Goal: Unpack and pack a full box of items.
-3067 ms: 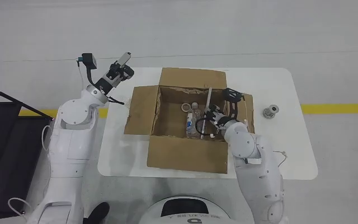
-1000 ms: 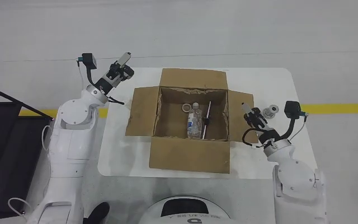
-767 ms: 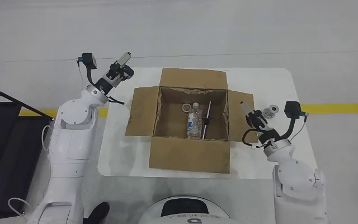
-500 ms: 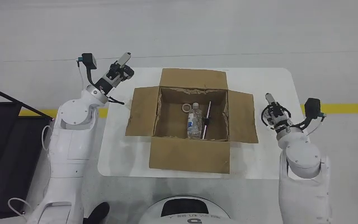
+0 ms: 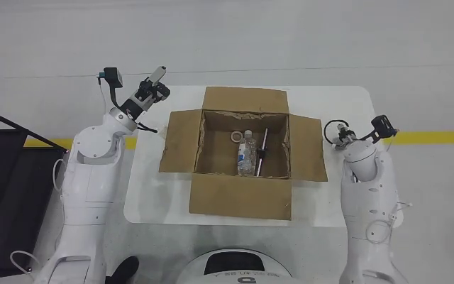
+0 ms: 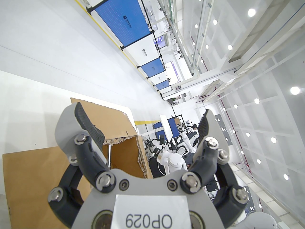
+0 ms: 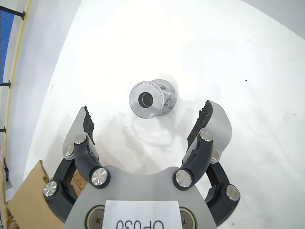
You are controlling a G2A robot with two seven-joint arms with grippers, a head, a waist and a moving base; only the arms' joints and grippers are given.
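Observation:
An open cardboard box (image 5: 240,195) stands mid-table. Inside lie a clear bottle (image 5: 245,153), a tape ring (image 5: 235,136) and a thin metal rod (image 5: 263,148). A small metal spool (image 7: 152,100) stands on its end on the white table, right of the box. My right gripper (image 7: 146,115) hovers just over the spool, open, with one finger on each side and neither touching it. My left gripper (image 5: 159,77) is held up off the table's far left corner, open and empty (image 6: 142,114), pointing out past the table's far edge.
The white table (image 5: 355,192) has bare room right of and in front of the box. All four box flaps are folded outward; one flap corner (image 7: 28,184) lies beside my right gripper. A yellow floor line (image 5: 425,136) runs past the table.
My right arm has come out of the box and swung right, ending over the spool beside the box. The left arm has not moved.

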